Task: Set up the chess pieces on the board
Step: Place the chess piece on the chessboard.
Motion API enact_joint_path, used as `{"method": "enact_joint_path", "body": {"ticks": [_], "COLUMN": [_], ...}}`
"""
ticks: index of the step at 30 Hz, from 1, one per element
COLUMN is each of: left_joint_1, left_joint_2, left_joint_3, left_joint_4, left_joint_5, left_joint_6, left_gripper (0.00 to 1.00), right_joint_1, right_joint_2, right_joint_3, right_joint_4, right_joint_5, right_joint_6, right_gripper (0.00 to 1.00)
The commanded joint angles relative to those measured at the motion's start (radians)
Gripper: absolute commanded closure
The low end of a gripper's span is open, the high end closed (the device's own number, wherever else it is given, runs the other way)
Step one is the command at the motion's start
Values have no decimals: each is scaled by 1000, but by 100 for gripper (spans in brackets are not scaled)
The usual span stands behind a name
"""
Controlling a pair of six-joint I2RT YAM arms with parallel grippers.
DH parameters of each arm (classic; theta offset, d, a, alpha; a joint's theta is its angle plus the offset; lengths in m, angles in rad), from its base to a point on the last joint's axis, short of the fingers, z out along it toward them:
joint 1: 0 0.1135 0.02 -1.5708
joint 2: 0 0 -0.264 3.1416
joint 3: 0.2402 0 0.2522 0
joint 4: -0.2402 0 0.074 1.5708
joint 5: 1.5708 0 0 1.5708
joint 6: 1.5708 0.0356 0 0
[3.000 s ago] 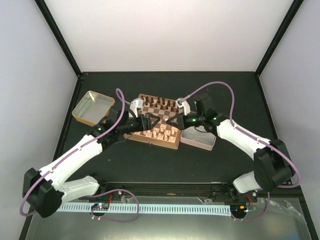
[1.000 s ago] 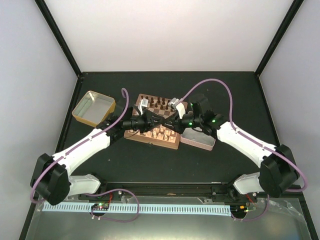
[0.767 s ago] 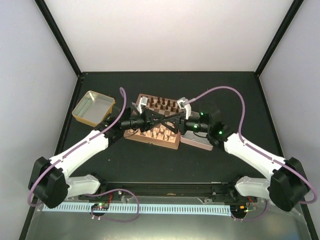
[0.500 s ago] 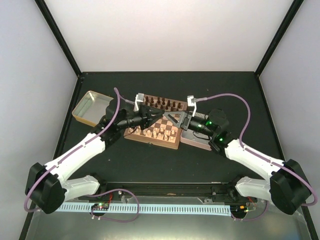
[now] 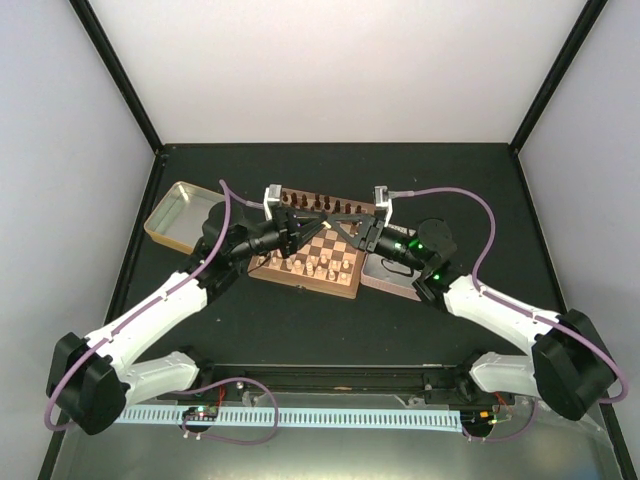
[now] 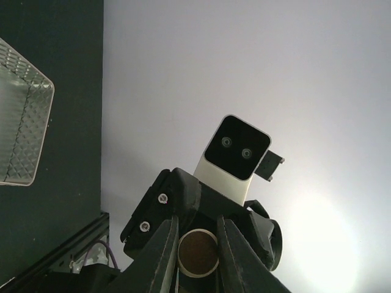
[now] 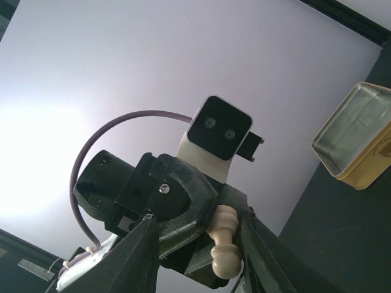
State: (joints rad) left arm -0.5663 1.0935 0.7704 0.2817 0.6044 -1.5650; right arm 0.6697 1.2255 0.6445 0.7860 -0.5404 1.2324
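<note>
The board (image 5: 305, 285) lies mid-table, with dark chessmen (image 5: 320, 206) on its far rows and light chess pieces (image 5: 312, 262) on its near rows. Both grippers hang above it, tip to tip. My left gripper (image 5: 315, 226) (image 6: 197, 227) is shut on a light pawn (image 7: 225, 244). In the left wrist view only the pawn's round brown-felted base (image 6: 197, 253) shows. My right gripper (image 5: 335, 226) (image 7: 198, 227) is open. Its fingers (image 7: 145, 247) stand to either side of the left gripper's tips and the pawn's head, apart from the pawn.
A gold tin (image 5: 185, 215) (image 7: 357, 140) sits left of the board. A pinkish metal tin (image 5: 395, 278) (image 6: 18, 122) lies against the board's right side, under my right arm. Black posts and white walls close in the table.
Both wrists have risen from low over the board and tilted up, so the grippers now face each other. The left one still holds its pawn.
</note>
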Motion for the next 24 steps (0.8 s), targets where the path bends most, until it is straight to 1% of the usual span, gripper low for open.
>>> {"method": "enact_joint_path", "body": {"ticks": [1, 5, 10, 13, 17, 21, 24], "left_joint_1": [-3, -1, -1, 0, 0, 0, -1], "left_joint_2": [-4, -2, -1, -1, -1, -4, -10], "left_joint_3": [1, 3, 3, 2, 4, 0, -2], "left_joint_4": [59, 63, 56, 55, 45, 34, 11], "left_joint_5": [-30, -39, -52, -54, -63, -62, -64], "left_joint_6": [-43, -42, -37, -36, -31, -24, -10], "left_gripper": [97, 97, 98, 98, 98, 99, 98], "right_joint_1": [15, 28, 36, 40, 48, 48, 48], "right_joint_2": [-4, -9, -23, -27, -27, -31, -40], "right_joint_3": [36, 39, 48, 53, 64, 76, 94], "right_joint_4": [21, -37, -120, -152, -187, -209, -245], "right_joint_5": [-12, 8, 39, 56, 68, 80, 96], "right_joint_6": [10, -21, -67, -93, -121, -136, -158], "right_gripper": [63, 63, 72, 74, 74, 80, 81]}}
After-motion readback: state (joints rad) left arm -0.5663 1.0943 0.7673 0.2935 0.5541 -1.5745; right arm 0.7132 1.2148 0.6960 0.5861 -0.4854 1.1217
